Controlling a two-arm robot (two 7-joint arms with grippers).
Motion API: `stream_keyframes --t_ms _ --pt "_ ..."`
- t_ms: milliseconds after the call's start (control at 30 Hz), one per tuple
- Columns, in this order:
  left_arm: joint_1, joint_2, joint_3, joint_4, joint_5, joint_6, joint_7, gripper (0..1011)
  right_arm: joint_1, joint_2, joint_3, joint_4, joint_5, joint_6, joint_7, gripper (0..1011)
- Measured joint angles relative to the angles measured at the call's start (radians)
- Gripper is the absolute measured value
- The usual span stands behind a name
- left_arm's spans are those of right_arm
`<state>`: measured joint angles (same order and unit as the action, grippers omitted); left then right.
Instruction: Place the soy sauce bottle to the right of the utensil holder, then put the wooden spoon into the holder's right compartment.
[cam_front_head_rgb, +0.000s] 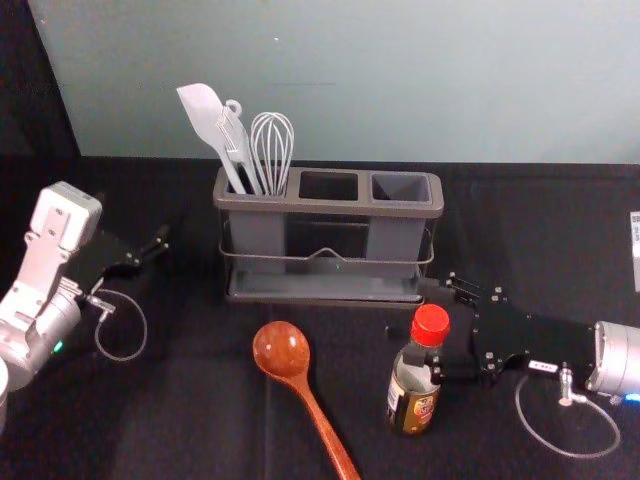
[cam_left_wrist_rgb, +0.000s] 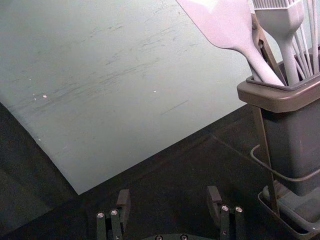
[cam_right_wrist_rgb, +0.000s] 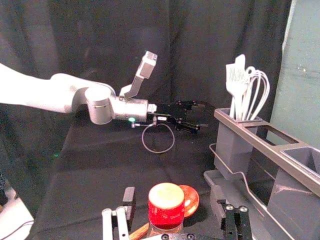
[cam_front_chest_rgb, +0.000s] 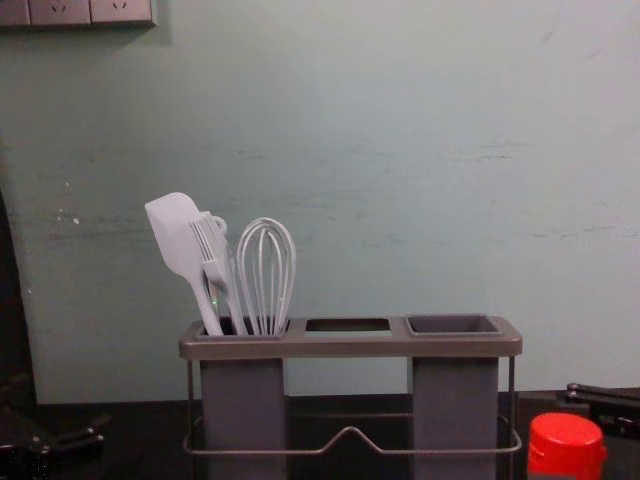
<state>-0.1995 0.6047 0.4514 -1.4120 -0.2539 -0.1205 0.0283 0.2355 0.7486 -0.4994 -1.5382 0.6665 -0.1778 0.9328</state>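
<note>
At left, my left gripper (cam_front_head_rgb: 152, 254) idles, its fingers spread. The spoon (cam_front_head_rgb: 281, 349) lies on the near side of the holder (cam_front_head_rgb: 330, 208), handle slanting near and right. Farther right, the bottle (cam_front_head_rgb: 411, 403) stands upright (my right arm (cam_front_head_rgb: 615, 358) is closer), between the parted fingers of my right gripper (cam_right_wrist_rgb: 173, 200), extended from the right; closing across that upright axis should secure it.

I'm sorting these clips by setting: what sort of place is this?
Probably a robot test bench, not a working kitchen: a black cloth-covered table, tall black curtains at its left side, and two jointed silver-and-white robot arms.
</note>
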Motion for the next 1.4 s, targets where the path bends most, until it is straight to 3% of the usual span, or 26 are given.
stream_keyframes --t_ms 300,700,1033,1400 --pt "0.0 0.0 0.0 0.0 0.0 0.0 0.0 1005 -0.001 0.001 0.001 -0.001 0.0 0.0 0.001 776" --pt "0.0 0.0 0.0 0.0 0.0 0.0 0.0 1005 -0.001 0.001 0.002 -0.002 0.0 0.0 0.002 392" --pt "0.0 0.0 0.0 0.0 0.0 0.0 0.0 1005 -0.008 0.007 0.009 -0.01 0.0 -0.013 -0.001 385" --pt "0.0 0.0 0.0 0.0 0.0 0.0 0.0 1005 -0.05 0.05 0.099 -0.026 -0.003 -0.032 -0.1 385"
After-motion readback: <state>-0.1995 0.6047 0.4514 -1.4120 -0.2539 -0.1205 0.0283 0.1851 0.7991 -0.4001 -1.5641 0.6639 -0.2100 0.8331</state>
